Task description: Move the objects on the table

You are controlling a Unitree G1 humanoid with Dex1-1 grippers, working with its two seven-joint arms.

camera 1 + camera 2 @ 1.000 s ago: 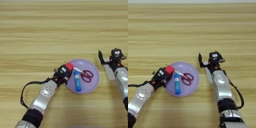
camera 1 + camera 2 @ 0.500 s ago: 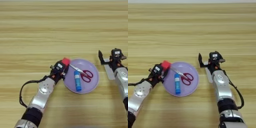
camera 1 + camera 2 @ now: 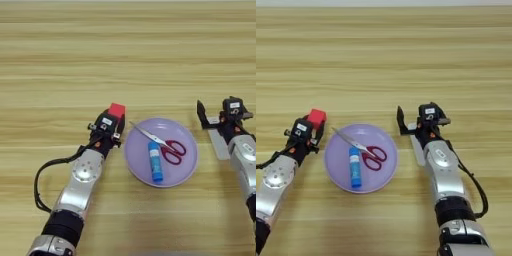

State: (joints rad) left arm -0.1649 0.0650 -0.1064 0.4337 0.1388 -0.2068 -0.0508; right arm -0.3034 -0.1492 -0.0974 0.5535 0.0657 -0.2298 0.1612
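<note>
1. The purple plate [image 3: 161,152] serves as landmark; it lies on the wooden tabletop [image 3: 125,60] in the near half, and the whole stretch of tabletop beyond its far rim is bare planks out to the far edge.
2. The left tool [image 3: 116,116] sits just off the plate's left rim, its black fingers clamped on the red cube [image 3: 117,110], which shows at the tool's tip, outside the rim.
3. Left of the plate, past the left arm, the tabletop is open right to the picture edge.
4. Inside the plate lie the blue glue stick [image 3: 155,161], running from near the middle toward the near rim, and the red-handled scissors [image 3: 162,145], blades pointing to the far-left rim, handles toward the right.
5. The right tool [image 3: 202,114] is parked well right of the plate, one black finger standing upright; its fingers are wide apart.
6. The white flat remote-like device [image 3: 218,143] lies just right of the plate, beside the right forearm, partly hidden by it.
7. A second ago the cube was held over the plate's left part; it has since travelled left and away, across the rim. The right arm, glue stick and scissors are unchanged.
</note>
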